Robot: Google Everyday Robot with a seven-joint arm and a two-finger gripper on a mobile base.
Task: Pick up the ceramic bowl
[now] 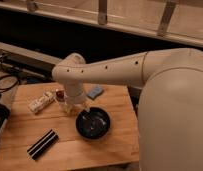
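— White arm (165, 100) was recorded nearest; where was the ceramic bowl (93, 124) found?
— On the wooden table (115, 150), centre-right. Gripper (79, 107) was noted at its upper-left rim; it was partly open

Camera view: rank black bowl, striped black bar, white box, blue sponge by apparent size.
1. ceramic bowl
2-3. striped black bar and white box: look alike, bar nearer the camera, so unranked
4. blue sponge
The pincer hangs at the bowl's back-left rim.
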